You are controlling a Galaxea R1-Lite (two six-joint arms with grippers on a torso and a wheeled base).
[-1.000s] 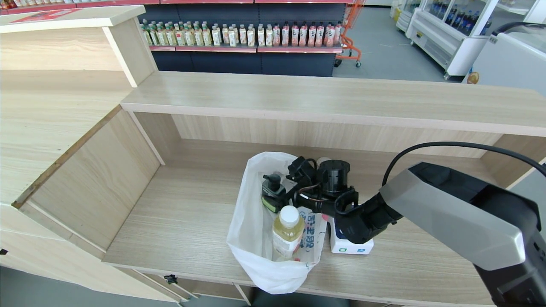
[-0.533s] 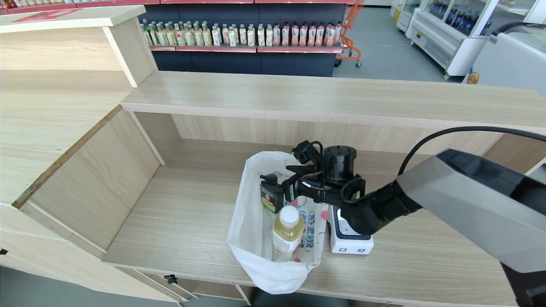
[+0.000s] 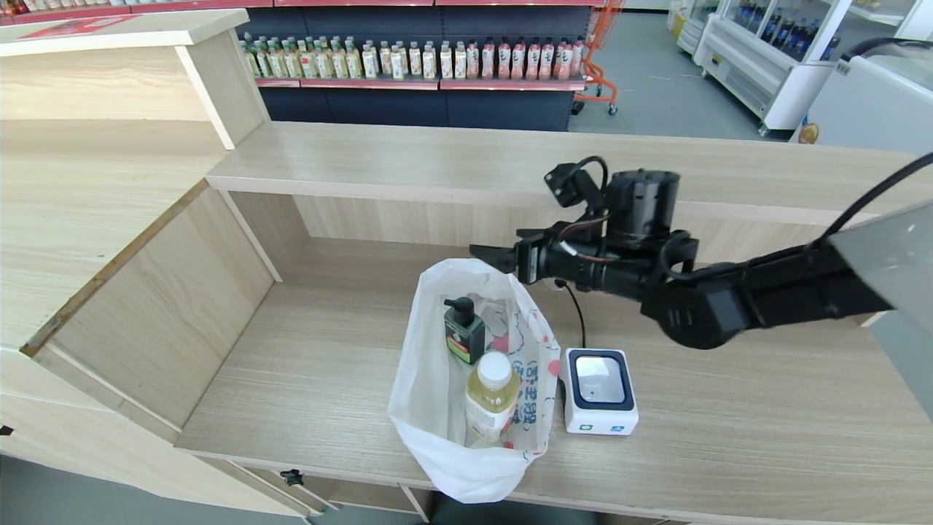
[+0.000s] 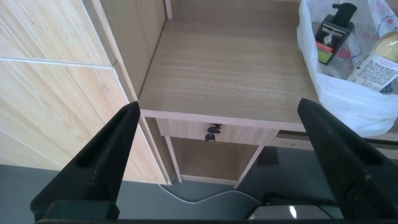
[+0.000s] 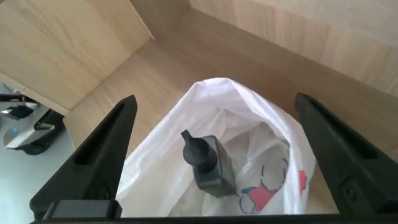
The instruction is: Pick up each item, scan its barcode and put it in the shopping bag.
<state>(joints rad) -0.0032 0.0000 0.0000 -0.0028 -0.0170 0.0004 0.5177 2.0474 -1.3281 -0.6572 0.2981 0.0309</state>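
- right gripper (image 3: pixel 503 249): jaws spread wide, nothing in them. It hangs above the far rim of the shopping bag (image 3: pixel 419 350), pointing toward the robot's left.
- Key relation: the dark pump bottle (image 3: pixel 463 332) stands upright in the bag, straight below the open jaws, long axis vertical. The yellow drink bottle (image 3: pixel 492 394) stands upright just in front of it, nearer me.
- Right arm is the nearer one. The left gripper (image 4: pixel 219 104), also wide open and empty, is out before the counter (image 3: pixel 313 379) front edge, bag off to its side.
- scanner (image 3: pixel 600 390) sits just beside the bag, on its right.
- Print: bag has red and blue characters, both bottles carry labels, scanner has two small stickers. I leave all of it unread.
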